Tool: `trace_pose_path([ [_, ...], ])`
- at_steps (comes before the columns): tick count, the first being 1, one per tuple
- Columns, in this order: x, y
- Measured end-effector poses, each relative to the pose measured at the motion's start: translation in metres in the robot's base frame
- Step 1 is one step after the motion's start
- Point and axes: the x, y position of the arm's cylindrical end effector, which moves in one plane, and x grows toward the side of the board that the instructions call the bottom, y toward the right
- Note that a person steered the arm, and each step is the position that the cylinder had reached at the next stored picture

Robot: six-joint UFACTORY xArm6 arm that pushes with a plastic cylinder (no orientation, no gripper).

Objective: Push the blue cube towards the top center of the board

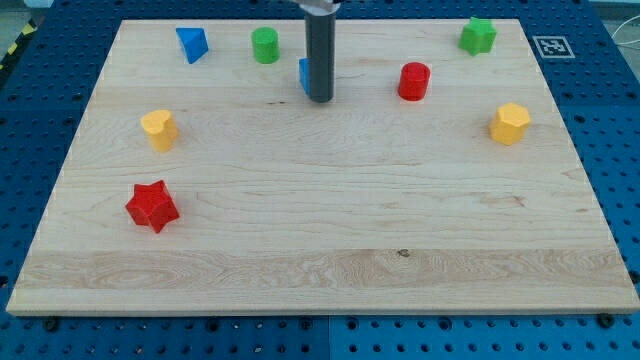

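The blue cube (303,74) sits near the view's top centre of the wooden board (320,250), mostly hidden behind my rod; only a blue sliver shows at the rod's left edge. My tip (320,99) rests on the board right in front of the cube, at its lower right side, seemingly touching it.
A blue triangular block (191,44) and a green cylinder (265,45) lie to the upper left. A red cylinder (414,81) is right of the tip. A green star (478,36), yellow hexagon (510,123), yellow heart (159,129) and red star (152,206) are farther off.
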Motion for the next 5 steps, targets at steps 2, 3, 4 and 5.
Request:
trace_pose_path([
  [2,0.001,-0.023],
  [3,-0.006,-0.052],
  [4,-0.031,-0.049],
  [5,-0.043,-0.026],
])
